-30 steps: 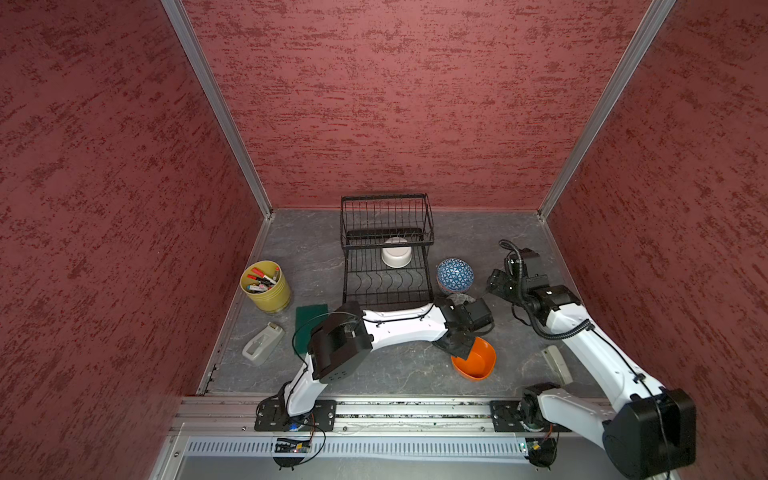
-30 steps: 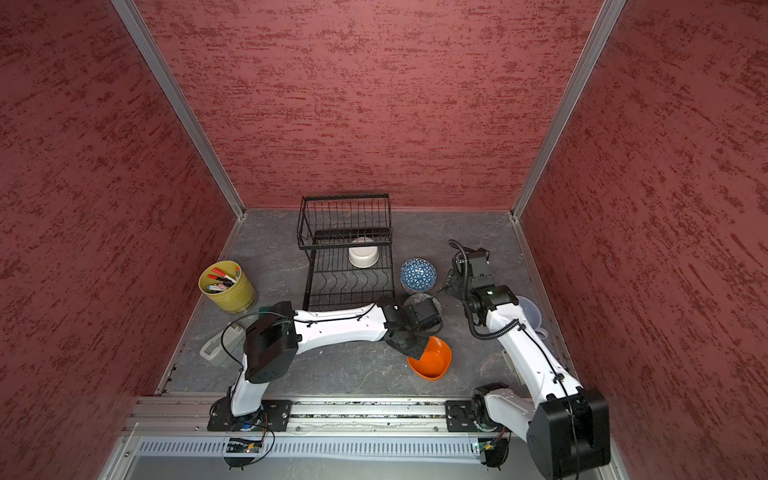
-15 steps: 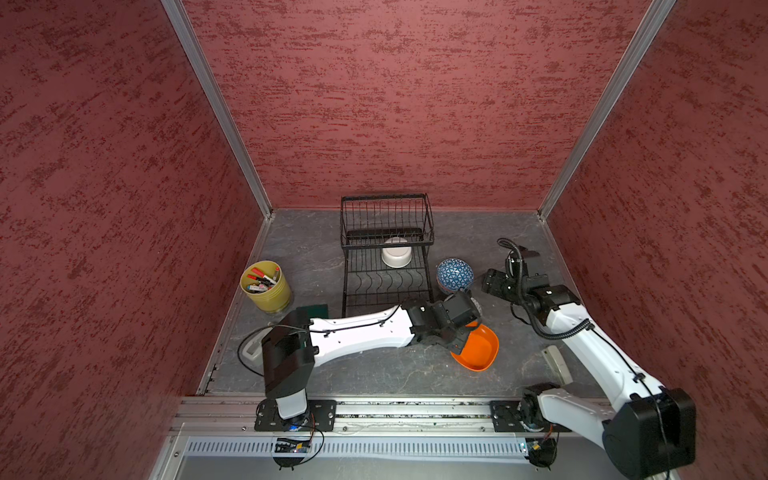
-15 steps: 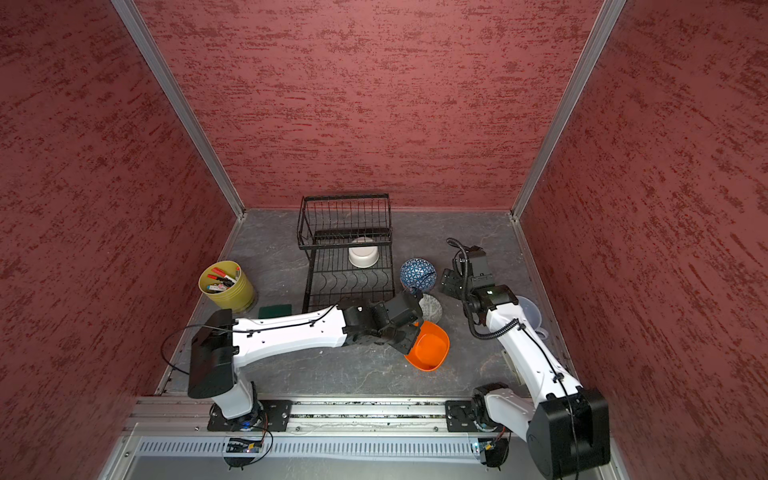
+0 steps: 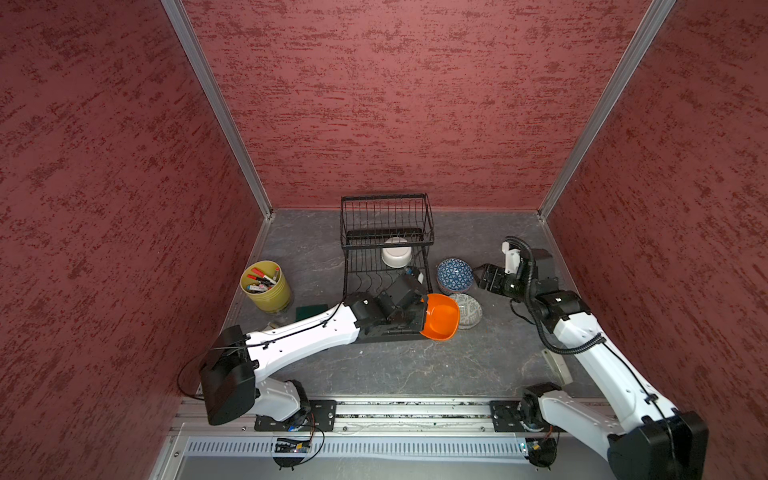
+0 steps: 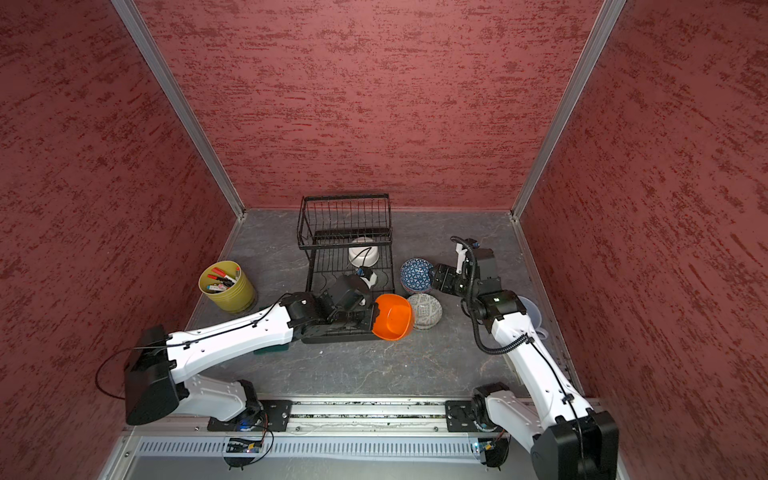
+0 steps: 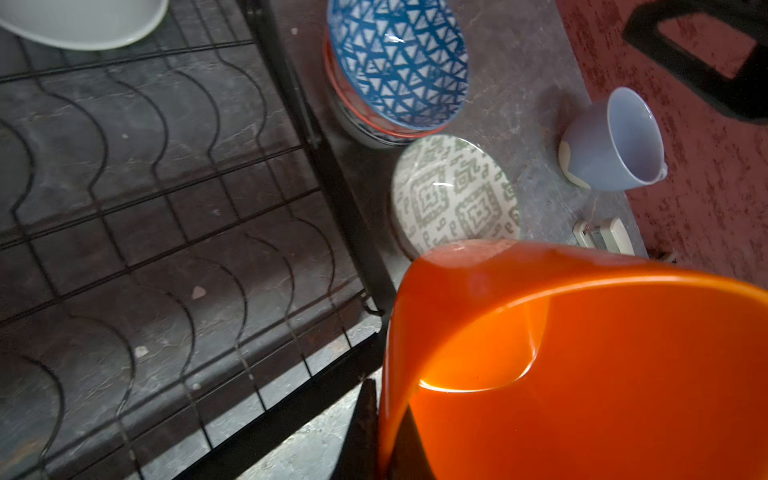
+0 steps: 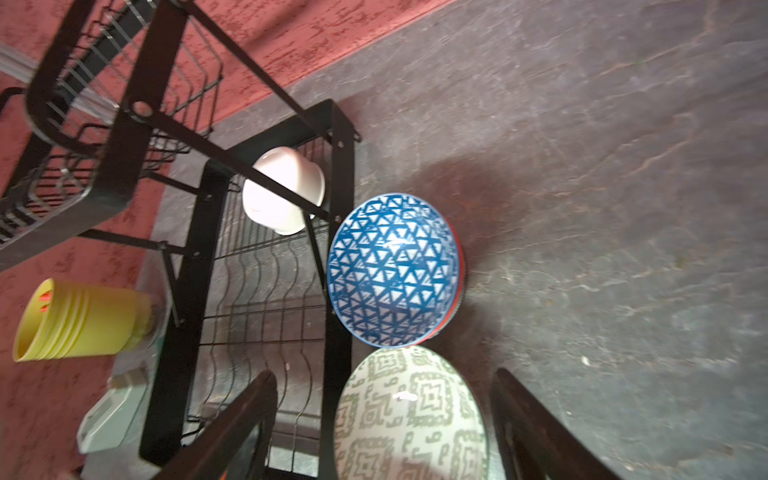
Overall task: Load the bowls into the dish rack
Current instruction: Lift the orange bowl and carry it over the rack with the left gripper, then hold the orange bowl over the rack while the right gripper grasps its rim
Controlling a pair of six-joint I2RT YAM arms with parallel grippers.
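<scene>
1. Left gripper (image 5: pixel 422 314) is clamped hard on the rim of the orange bowl (image 5: pixel 442 316). The bowl hangs tilted on edge at the near right corner of the dish rack (image 7: pixel 336 187), mostly outside the frame. It is a thin pinch on glazed ware, so I judge the bowl could swivel or slip if swung fast.
2. The bowl's edge sits close to the rack's corner bar. Carrying it inward too low could knock the frame and shift the whole rack.
3. Grey-green patterned bowl (image 5: pixel 469 309) rests on the table just beside the orange one. An outward swing could clip it.
4. Right gripper (image 5: pixel 484 277) has its jaws spread wide and holds nothing, level with the blue patterned bowl (image 5: pixel 455 272), which tops a stack. The two arms are near each other, so crossing paths risks contact. A nudge could tip the stack.
5. White bowl (image 5: pixel 397 255) lies in the far part of the lower tray under the raised basket. The curved dividers nearer are bare. Released flat rather than into a slot, the orange bowl could slide into it.
</scene>
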